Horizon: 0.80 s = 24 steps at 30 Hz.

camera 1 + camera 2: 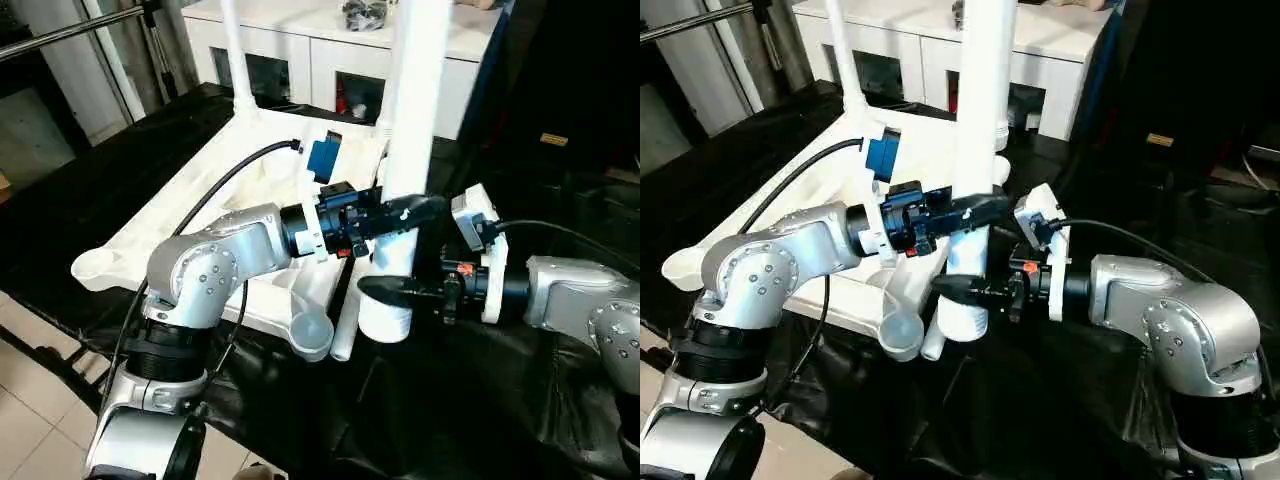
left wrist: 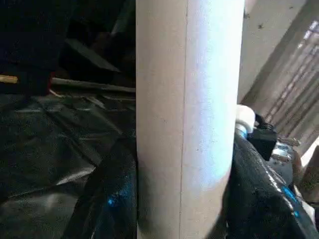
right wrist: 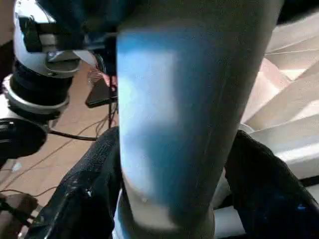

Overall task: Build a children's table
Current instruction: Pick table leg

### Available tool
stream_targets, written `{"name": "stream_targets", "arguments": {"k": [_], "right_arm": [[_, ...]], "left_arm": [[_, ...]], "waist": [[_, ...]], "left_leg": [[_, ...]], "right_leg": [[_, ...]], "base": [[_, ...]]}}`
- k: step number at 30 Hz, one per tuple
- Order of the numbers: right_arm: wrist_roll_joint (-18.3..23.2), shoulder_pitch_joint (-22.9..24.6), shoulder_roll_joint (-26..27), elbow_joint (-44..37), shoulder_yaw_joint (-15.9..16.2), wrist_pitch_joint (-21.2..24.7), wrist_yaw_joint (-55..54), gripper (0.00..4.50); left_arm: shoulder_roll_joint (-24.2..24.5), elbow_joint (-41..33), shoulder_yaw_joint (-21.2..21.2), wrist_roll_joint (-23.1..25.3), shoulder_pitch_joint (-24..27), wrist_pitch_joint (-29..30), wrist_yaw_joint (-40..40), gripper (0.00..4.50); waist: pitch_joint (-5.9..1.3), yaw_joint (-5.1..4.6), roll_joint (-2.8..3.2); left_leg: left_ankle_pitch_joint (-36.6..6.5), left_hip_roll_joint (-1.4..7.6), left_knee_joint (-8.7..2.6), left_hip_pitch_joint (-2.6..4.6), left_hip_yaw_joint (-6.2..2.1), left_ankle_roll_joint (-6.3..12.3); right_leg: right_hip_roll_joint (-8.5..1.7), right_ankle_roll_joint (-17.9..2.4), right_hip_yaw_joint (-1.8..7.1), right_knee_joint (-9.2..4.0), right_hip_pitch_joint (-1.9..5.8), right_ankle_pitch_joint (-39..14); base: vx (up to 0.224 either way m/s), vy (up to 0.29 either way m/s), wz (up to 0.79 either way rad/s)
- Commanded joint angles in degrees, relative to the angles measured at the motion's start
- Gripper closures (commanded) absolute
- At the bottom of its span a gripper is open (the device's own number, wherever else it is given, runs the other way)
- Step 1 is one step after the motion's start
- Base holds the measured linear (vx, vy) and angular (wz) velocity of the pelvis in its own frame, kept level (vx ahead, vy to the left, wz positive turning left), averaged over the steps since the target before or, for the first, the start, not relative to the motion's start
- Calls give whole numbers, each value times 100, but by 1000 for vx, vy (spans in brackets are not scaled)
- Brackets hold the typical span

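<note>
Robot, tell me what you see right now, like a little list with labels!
Held piece: long white tubular leg, upright, near the tabletop's corner
Left hand: shut on the leg, higher up
Right hand: shut on the leg, near its lower end
Tabletop: white plastic rectangular tabletop, ribbed underside up, on black sheeting
Other legs: one upright in a far corner socket; one lying beside the tabletop
Empty socket: round corner socket nearest the robot

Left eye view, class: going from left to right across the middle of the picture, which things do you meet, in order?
Tabletop → left gripper → upright leg held by both grippers → right gripper → right arm's silver forearm.
</note>
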Motion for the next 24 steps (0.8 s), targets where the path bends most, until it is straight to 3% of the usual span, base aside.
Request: {"name": "stream_targets", "arguments": {"k": [1,7,13,20,24], "right_arm": [[132,-91,-103,0,10,80,91,142],[257,-73,-138,15,17,142,191,142],[326,-53,-99,53,36,161,168,207],[375,-75,-16,159,0,135,89,253],[404,-67,39,155,-9,134,43,257]], "left_arm": [[29,-142,-48,-36,-53,-28,-106,259],[12,-147,-94,-21,-45,-94,-222,259],[-29,-129,-125,25,-37,-187,-257,259],[-68,-130,-176,54,-11,-236,-304,259],[-91,-99,-166,36,-27,-252,-299,260]], "waist": [[-376,14,-133],[-377,12,-141],[-387,21,-145],[-390,20,-132],[-391,24,-119]], "left_leg": [[-293,227,-323,39,-62,145],[-293,219,-317,34,-60,140],[-245,220,-308,36,-59,146],[-261,220,-306,33,-63,143],[-278,217,-305,37,-61,131]], "right_leg": [[-411,-1093,245,-412,285,-645],[-408,-1068,245,-418,289,-739],[-405,-1082,244,-406,288,-666],[-406,-1109,240,-402,292,-640],[-407,-1114,240,-406,291,-662]], "base": [[0,0,0],[0,0,0],[0,0,0],[0,0,0],[0,0,0]]}}
